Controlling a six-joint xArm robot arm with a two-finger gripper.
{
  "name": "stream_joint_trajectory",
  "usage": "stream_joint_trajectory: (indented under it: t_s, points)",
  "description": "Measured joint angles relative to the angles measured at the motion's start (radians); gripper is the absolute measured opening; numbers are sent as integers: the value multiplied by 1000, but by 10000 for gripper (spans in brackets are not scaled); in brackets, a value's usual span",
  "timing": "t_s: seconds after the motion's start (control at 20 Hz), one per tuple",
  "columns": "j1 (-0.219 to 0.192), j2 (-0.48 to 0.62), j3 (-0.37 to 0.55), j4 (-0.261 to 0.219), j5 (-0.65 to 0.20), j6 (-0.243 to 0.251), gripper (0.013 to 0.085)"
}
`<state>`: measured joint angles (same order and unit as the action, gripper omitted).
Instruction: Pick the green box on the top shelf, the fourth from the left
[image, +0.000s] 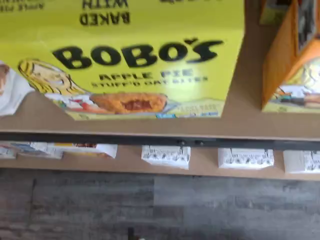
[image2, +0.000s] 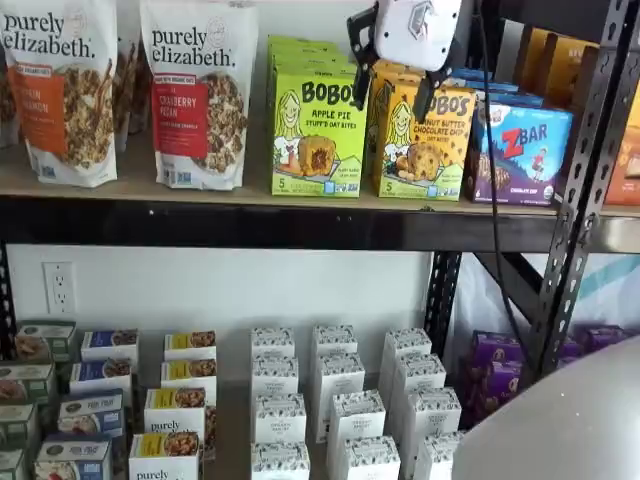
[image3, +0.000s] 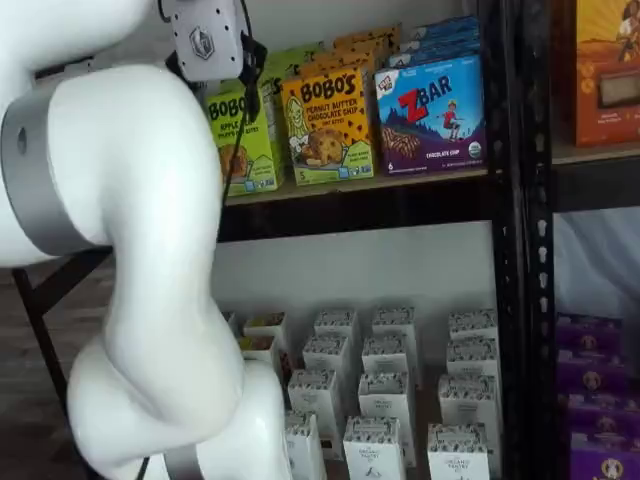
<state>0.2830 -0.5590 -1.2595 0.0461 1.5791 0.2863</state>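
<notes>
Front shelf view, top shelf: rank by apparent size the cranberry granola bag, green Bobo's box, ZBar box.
1. cranberry granola bag, clearly largest.
2. green box, its face taller than the ZBar box's, though the gripper overlaps its corner.
3. ZBar box.

Wall: white, behind the racks, with a white power outlet (image2: 59, 287) low at its left.
Floor: grey wood-look planks (image: 160, 205).
Racks: black metal uprights (image2: 580, 190).
Light: even, soft.
</notes>
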Motion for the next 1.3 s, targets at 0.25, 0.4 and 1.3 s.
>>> stream_joint_trajectory:
  t_s: [0.25, 0.4, 1.3]
  points:
    - [24, 39, -23, -3, -28, 22, 850]
    - [41, 60, -35, -10, -45, 37, 850]
    - [73, 195, -146, -53, -71, 70, 850]
